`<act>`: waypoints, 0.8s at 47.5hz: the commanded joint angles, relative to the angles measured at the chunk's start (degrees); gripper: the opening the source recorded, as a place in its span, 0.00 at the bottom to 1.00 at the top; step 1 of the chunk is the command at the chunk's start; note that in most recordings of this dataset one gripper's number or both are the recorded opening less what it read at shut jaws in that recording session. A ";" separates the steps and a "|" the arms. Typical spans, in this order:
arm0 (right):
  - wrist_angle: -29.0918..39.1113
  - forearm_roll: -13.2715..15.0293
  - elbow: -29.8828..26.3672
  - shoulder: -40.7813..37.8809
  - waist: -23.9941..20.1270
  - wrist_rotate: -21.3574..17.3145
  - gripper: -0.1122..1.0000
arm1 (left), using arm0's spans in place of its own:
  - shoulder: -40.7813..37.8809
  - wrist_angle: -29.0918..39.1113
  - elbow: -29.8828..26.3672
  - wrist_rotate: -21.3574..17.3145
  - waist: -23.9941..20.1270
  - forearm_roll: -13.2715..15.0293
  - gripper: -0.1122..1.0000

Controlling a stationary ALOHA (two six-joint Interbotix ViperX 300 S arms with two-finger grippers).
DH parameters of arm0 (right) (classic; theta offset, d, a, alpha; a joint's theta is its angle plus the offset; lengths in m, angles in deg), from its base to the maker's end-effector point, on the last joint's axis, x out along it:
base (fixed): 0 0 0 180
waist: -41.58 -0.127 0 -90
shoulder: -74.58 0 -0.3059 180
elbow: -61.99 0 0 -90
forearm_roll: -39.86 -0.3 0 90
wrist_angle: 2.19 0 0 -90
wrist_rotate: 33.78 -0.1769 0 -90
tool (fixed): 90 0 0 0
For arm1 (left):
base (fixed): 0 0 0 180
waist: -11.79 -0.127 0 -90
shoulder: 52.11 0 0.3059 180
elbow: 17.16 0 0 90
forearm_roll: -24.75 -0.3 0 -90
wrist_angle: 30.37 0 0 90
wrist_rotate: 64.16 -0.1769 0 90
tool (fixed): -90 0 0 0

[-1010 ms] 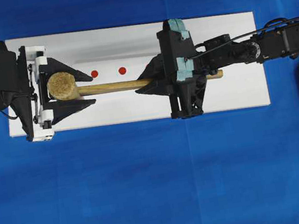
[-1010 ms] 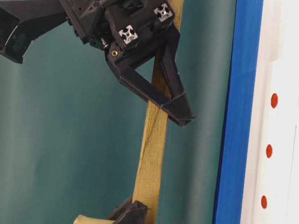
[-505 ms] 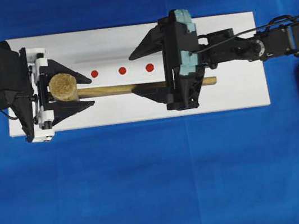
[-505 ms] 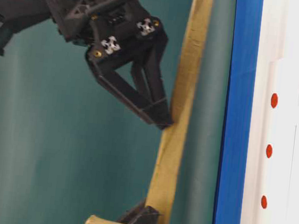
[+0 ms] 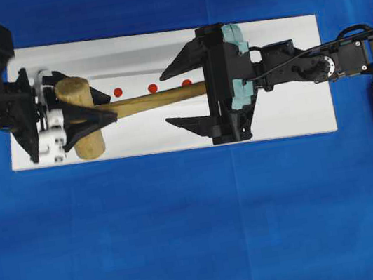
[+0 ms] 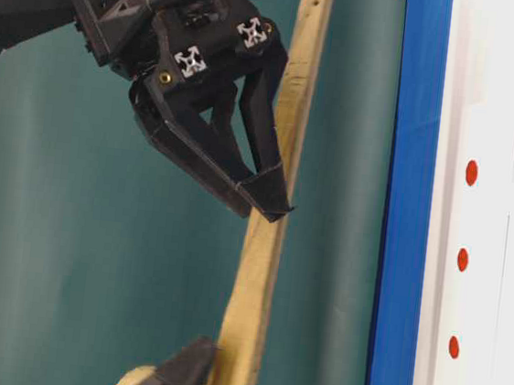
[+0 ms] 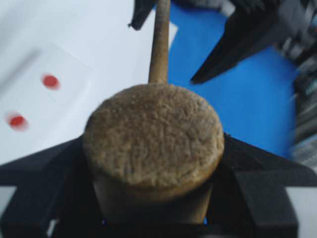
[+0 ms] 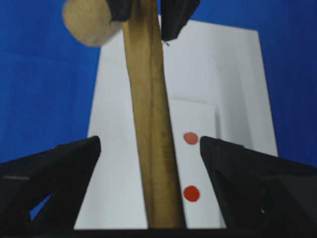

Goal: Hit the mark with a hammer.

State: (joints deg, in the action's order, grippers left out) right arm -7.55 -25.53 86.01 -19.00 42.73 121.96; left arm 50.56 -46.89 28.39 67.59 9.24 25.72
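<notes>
Hammer first: we see its thick wooden head held at the left end of the white board, clamped between the fingers of the left gripper, which close on the sides of the head. In the left wrist view the rough round end face of the head fills the middle, with a black finger pressed against each side. The slim handle runs from the head toward the right, tilted a little in the overhead view, and passes between the fingers of the right gripper. Those fingers stand wide apart, one on each side of the handle, and touch nothing; the right wrist view shows clear gaps between the handle and both black fingers.

From above, three red dots lie in a row on a raised white strip of the board, just beside the handle. The rightmost, the mark, is partly covered by the handle and sits between the open right fingers. The other two dots lie between the mark and the hammer head. From table level we see the handle held up well apart from the board's surface, with the right gripper above it.
</notes>
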 commanded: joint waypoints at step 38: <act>-1.23 0.53 -0.35 -0.88 -0.09 2.72 0.91 | 1.23 -0.35 -2.11 25.40 2.55 -0.26 0.49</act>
State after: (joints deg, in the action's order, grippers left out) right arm -8.70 -25.18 86.27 -20.15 42.81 124.51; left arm 50.65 -46.54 28.30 92.90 11.62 25.54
